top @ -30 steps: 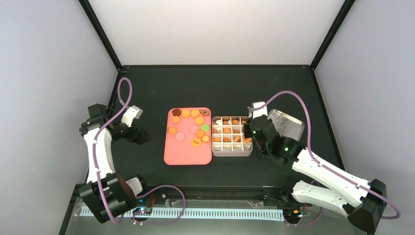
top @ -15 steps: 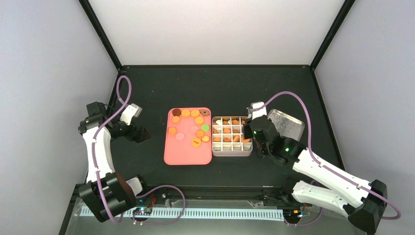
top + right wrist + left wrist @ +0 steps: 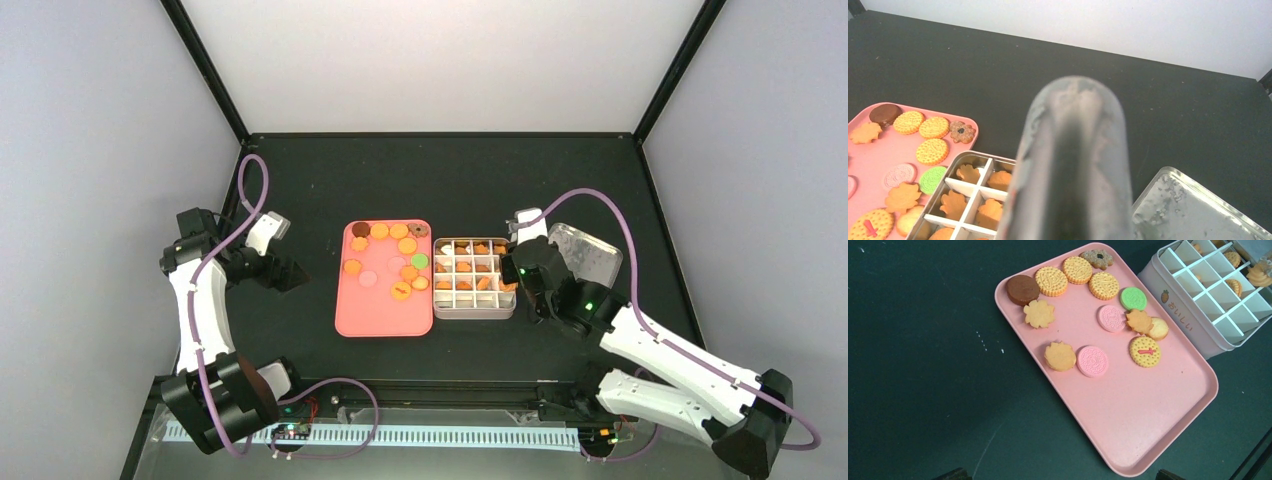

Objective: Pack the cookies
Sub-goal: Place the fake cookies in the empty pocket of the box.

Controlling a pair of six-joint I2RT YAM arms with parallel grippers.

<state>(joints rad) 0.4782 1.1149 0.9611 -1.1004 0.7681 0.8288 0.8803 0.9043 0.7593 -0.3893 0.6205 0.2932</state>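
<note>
Black desk (image 3: 440, 180). Pink tray (image 3: 380, 315) at centre, flat. Divided tin (image 3: 475, 312) touching tray's right side. Lid (image 3: 590, 255) just right of tin, partly under right arm.

Left hand (image 3: 288, 276) left of tray, apart from it, hovering over bare desk, fingers wide apart, gripping nothing.

Right hand (image 3: 522, 272) over tin's right edge, clamped on metal tongs (image 3: 1073, 150); tong tips not visible.

Cookies (image 3: 1060, 356) scattered on tray's far half: mostly orange, plus two pink, one green, one dark brown. More orange ones in several tin compartments, mainly far row and right side.
</note>
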